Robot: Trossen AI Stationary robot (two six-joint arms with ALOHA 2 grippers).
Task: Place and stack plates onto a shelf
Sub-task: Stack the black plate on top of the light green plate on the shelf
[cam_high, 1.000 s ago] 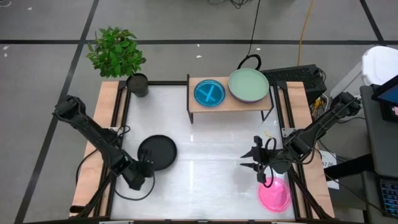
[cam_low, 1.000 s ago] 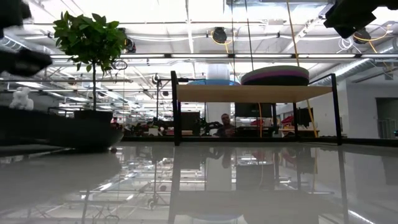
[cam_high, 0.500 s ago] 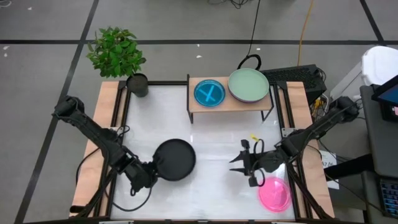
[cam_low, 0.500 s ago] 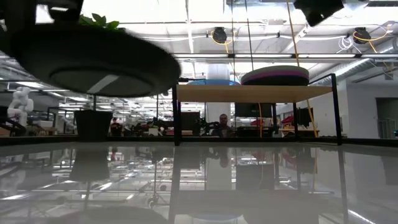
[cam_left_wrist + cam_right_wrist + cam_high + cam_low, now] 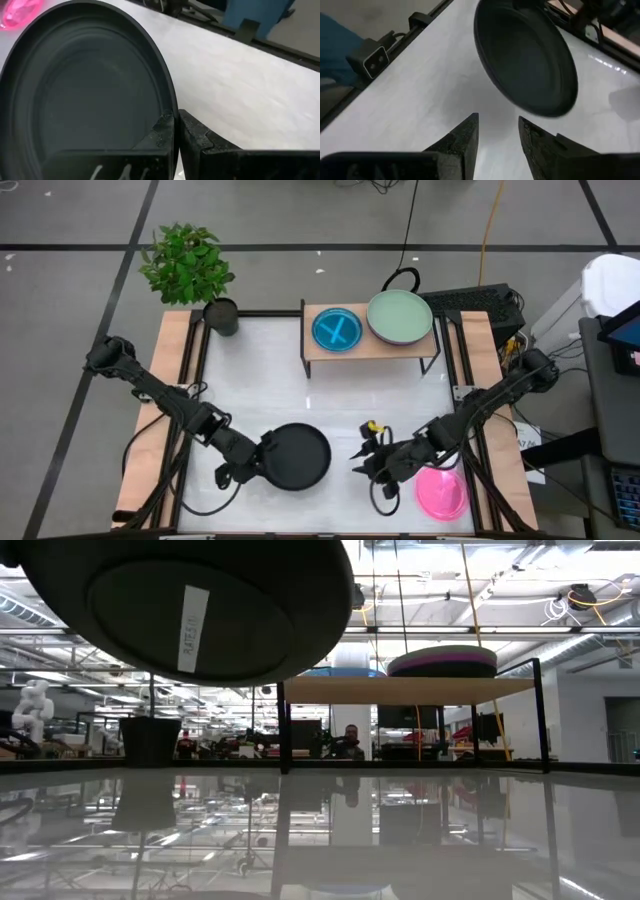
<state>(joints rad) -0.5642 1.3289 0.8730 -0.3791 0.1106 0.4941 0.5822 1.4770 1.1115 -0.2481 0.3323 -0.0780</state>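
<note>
The white bench (image 5: 330, 400) carries the shelf (image 5: 372, 345) at its far edge, well beyond both grippers, with a cyan plate (image 5: 336, 330) and a green plate (image 5: 400, 316) on top. The left gripper (image 5: 257, 467) is clenched on the rim of a black plate (image 5: 295, 456), held off the bench. The right gripper (image 5: 362, 464), fingers spread and empty, faces that plate from just beside it, a pink plate (image 5: 442, 492) lying behind it.

In the low view we see the black plate (image 5: 190, 605) cut off at the top edge, neither gripper visible. The left wrist view crops the pink plate (image 5: 17, 11) to a corner blur.
</note>
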